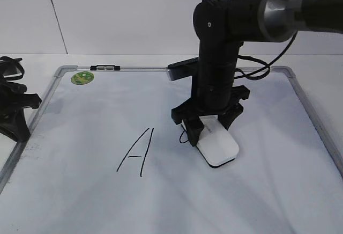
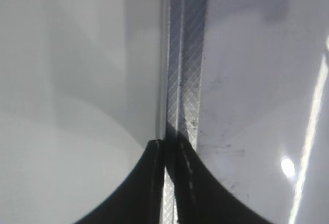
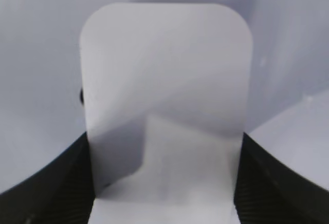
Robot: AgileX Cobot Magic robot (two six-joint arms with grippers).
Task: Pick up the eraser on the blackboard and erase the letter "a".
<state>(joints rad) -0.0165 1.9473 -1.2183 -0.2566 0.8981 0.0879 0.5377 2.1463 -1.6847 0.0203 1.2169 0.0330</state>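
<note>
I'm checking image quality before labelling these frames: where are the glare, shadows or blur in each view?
Exterior view: sharp enough; even light, with a soft shadow under the right gripper and eraser on the blackboard. Left wrist view: a bright glare spot and streak at the right, and the left gripper is a dark silhouette. Right wrist view: the eraser fills the frame, soft and half-shaded.

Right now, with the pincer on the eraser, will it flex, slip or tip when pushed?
The eraser looks like rigid plastic, so probably stiff. Its smooth sides might slip between the right pincer's fingers. Lying flat and low on the blackboard, it seems unlikely to tip.
</note>
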